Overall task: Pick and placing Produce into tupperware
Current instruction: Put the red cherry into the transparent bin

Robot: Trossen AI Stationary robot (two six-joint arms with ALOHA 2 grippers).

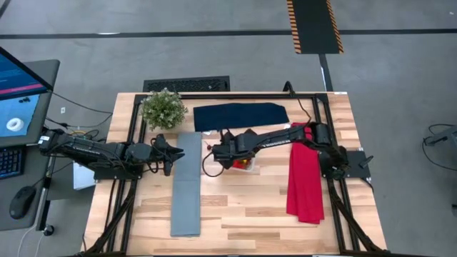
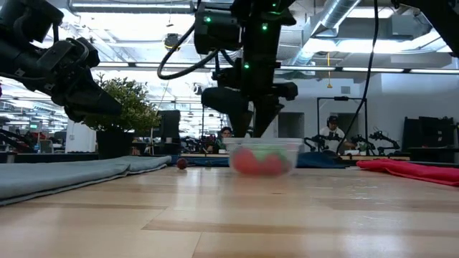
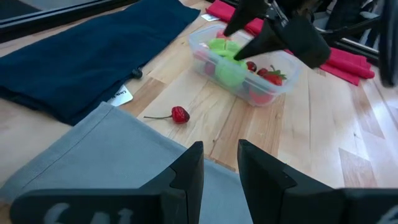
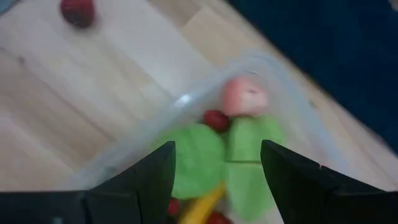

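**High view: right gripper over the loaded tub, one cherry out on the wood**

You have the right gripper (image 1: pixel 214 152) hanging over the tupperware (image 1: pixel 246 164) near the middle of the frame, just below the navy cloth (image 1: pixel 240 116). From this view you cannot read the tub's long axis, because the arm covers most of it. In the left wrist view the tupperware (image 3: pixel 245 65) sits in the upper middle of the frame with its long axis running from upper left to lower right. Its near long wall faces the loose cherry (image 3: pixel 180 114).

That cherry lies on bare wood between the tub and the grey cloth (image 3: pixel 106 155). Its thin stem points toward the left of the frame.

In the right wrist view you see the fingers (image 4: pixel 158 171) spread wide apart with nothing between them. The tub's corner rim (image 4: pixel 186 102) arcs across the frame. Inside it lie lime-green pieces (image 4: pixel 217 155), a small dark red cherry, a pale pink piece and a yellow piece (image 4: pixel 202 208) at the bottom edge.

Your left gripper (image 1: pixel 171 153) waits over the grey cloth, at the left of centre in the high view. Its fingers (image 3: pixel 189 171) stand slightly apart, holding nothing.
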